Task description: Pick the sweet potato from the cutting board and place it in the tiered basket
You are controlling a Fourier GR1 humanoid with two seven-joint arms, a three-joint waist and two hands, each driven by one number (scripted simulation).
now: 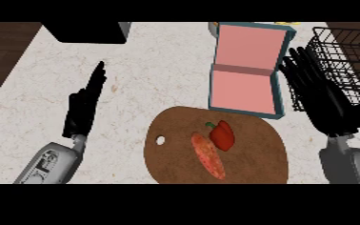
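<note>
Head view: the right hand (320,95) was held out straight-fingered and empty at the wire basket's (336,52) left edge. The left hand (83,107) was likewise flat and empty. The sweet potato (209,157) lay on the cutting board (260,145) (just beside a red pepper (224,136)).

The basket (337,43) runs out past the right edge, and the right robot hand (316,90) covers its lower left part, so its tiers cannot be told apart. The board (260,143) is cut off along its lower rim, where the left forearm (45,164) and right forearm (341,159) also leave the view. At the top a black block (84,31) is cut off, and a pale thing (213,28) behind the box (246,66) is too hidden to name.
</note>
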